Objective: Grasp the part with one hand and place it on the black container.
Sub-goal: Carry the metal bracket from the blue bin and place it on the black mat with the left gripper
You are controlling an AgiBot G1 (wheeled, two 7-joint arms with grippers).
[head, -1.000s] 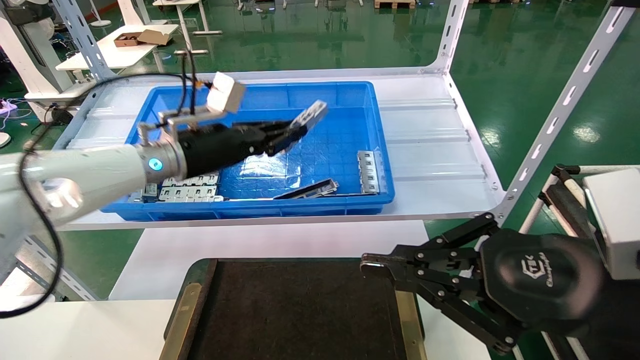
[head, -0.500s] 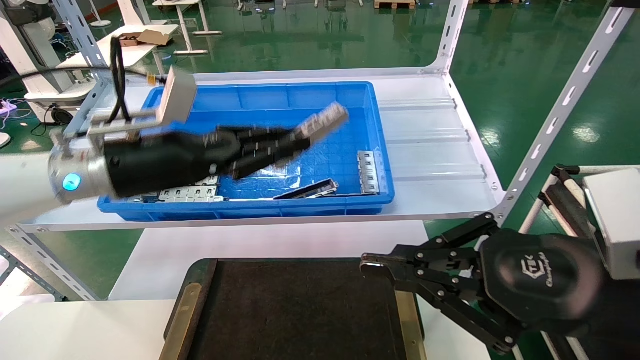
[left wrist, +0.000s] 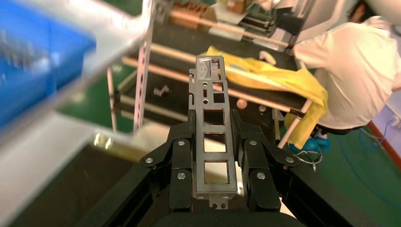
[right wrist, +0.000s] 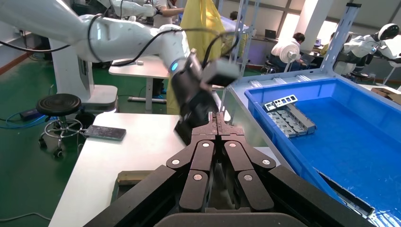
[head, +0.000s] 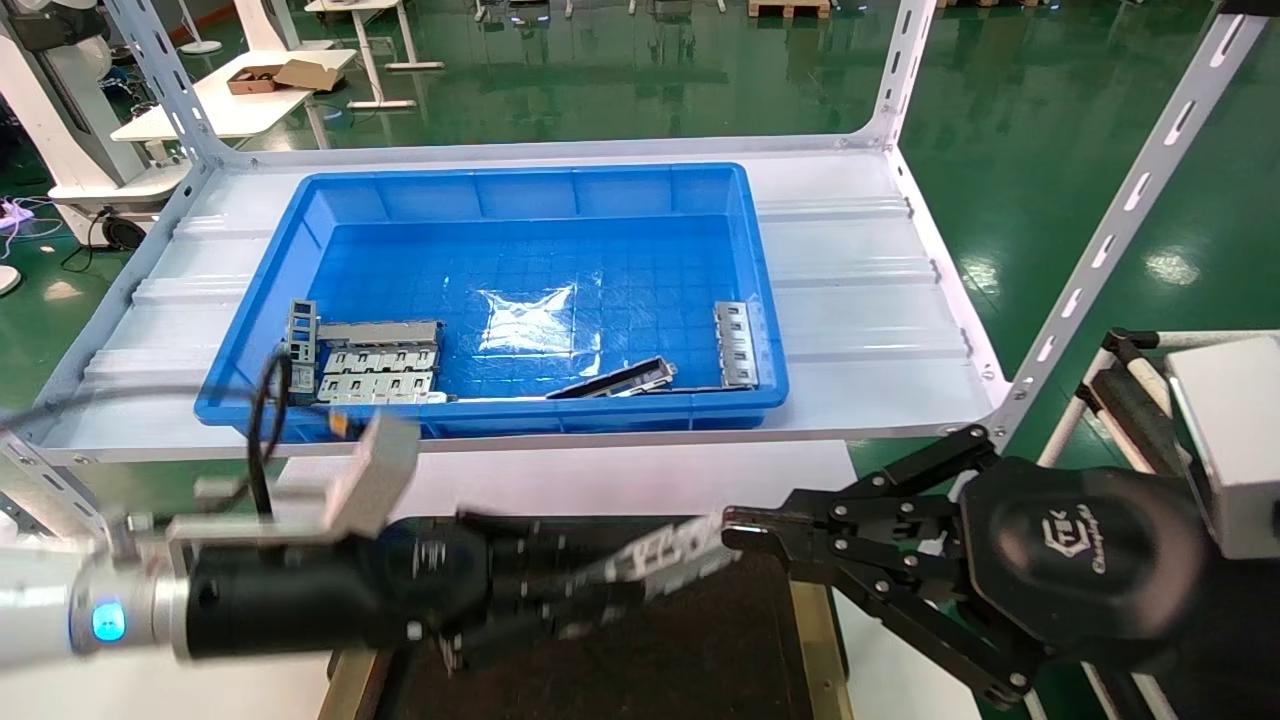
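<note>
The flat black container with its matte surface and dull gold-olive side rims (head: 680,650) sits at the near edge of the white table, and most of its dark floor is bare. Over its far-left part hangs the left gripper (head: 600,585), reaching in from the left, high above the tray. Room is tight on the right: the right gripper (head: 735,528) sits parked just over the tray's far-right corner, fingertips pressed together, and the tip of the carried piece comes very close to them (whether they touch, I cannot tell).

Now the claw. In the left wrist view the left gripper (left wrist: 213,165) has its black fingers (left wrist: 181,163) closed in on both long edges of the slim silver-grey sheet-metal part with its row of rectangular cut-outs (left wrist: 213,142). It is clamped firmly, and the bar sticks straight out past the fingertips. From the head camera the part (head: 665,555) shows as a pale streak above the tray's dark floor, not resting on it.

Behind, on the white shelf, the deep blue plastic bin (head: 760,300) holds wide grey metal cages (head: 375,365) at its near-left corner, a dark longer strip (head: 615,380) along the near wall, and another small silver bar (head: 735,345) at the near right.
</note>
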